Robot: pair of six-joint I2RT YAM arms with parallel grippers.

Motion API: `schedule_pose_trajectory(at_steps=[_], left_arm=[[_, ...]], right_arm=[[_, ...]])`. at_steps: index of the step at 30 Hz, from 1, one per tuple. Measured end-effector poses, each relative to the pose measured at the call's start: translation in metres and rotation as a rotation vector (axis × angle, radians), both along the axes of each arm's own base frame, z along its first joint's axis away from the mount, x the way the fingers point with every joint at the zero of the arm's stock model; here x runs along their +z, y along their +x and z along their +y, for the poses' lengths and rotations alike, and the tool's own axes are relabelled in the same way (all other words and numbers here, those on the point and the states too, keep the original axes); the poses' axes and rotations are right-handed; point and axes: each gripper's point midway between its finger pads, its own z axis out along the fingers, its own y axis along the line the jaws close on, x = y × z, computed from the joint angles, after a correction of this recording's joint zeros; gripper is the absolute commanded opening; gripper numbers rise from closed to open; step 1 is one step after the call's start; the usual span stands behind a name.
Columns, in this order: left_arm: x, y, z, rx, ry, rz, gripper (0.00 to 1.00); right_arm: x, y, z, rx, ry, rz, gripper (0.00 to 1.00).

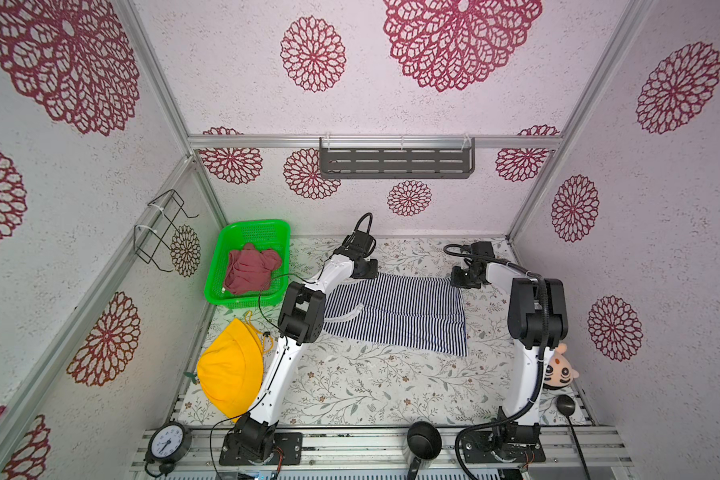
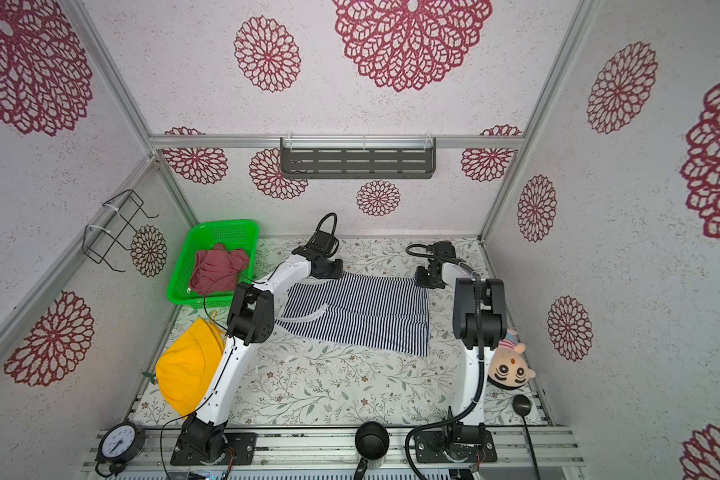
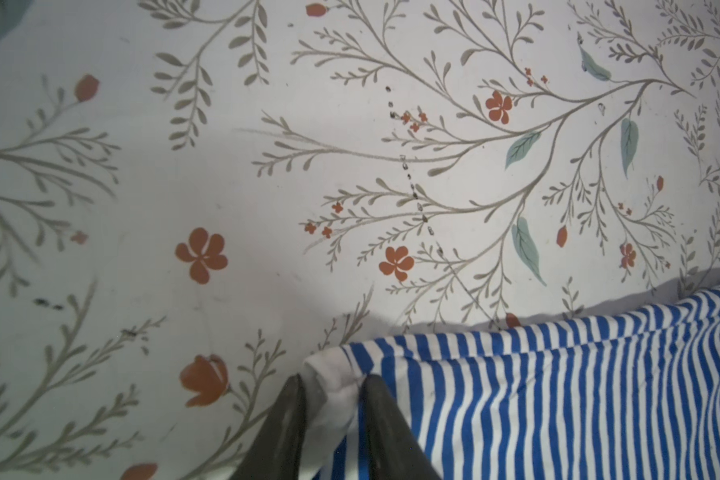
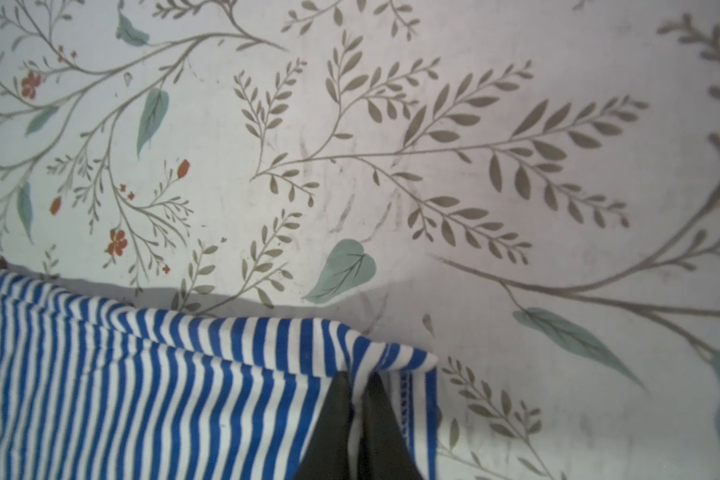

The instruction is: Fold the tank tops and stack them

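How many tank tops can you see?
2. The striped tank top lies spread out on the table. The rose-red tank top is crumpled in the green basket; another could hide underneath it.

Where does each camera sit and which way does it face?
Both top views: high above the front edge, looking down toward the back wall; left arm, right arm, the striped tank top spread on the table, the red tank top in the green basket.
Left wrist: on the left arm, looking down past the left hand, partly open around a white-trimmed corner of that top.
Right wrist: on the right arm, looking down past the right hand, pinching another corner.
Shared: both wrist views catch the striped edge and floral table.
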Motion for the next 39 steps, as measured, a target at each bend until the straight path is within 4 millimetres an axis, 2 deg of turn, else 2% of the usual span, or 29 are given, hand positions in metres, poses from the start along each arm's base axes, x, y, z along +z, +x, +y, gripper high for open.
schedule_pose_trajectory(at_steps=[2,4,6,12,15,19,24,28,32,36,39], left_arm=[[0.001,0.002,0.000,-0.007,0.004,-0.011,0.31],[0.003,0.004,0.002,-0.012,0.012,-0.022,0.43],[0.008,0.007,0.003,-0.011,0.013,-0.034,0.48],[0.024,0.019,0.005,-0.003,-0.004,-0.073,0.47],[0.020,0.020,0.005,-0.001,-0.014,-0.070,0.46],[0.004,0.019,0.004,-0.001,-0.023,-0.041,0.45],[0.006,0.020,0.001,0.000,-0.040,-0.037,0.38],[0.001,0.018,-0.001,0.007,-0.055,-0.016,0.27],[0.000,0.018,-0.002,0.013,-0.063,-0.011,0.20],[0.000,0.019,-0.001,0.017,-0.061,-0.011,0.04],[0.000,0.020,0.000,0.017,-0.054,-0.019,0.00]], right_arm=[[0.002,0.001,0.000,0.013,-0.007,-0.007,0.00],[0.005,0.004,0.000,0.028,-0.015,-0.018,0.00],[0.008,0.006,0.000,0.039,-0.021,-0.028,0.00],[0.016,0.011,0.001,0.060,-0.027,-0.048,0.00],[0.017,0.012,0.002,0.067,-0.028,-0.051,0.00],[0.019,0.012,0.004,0.075,-0.031,-0.054,0.00],[0.017,0.011,0.005,0.082,-0.033,-0.047,0.00],[0.015,0.010,0.006,0.083,-0.033,-0.042,0.00],[0.014,0.009,0.006,0.084,-0.034,-0.036,0.00],[0.014,0.009,0.006,0.088,-0.036,-0.036,0.00],[0.014,0.009,0.006,0.089,-0.037,-0.036,0.00]])
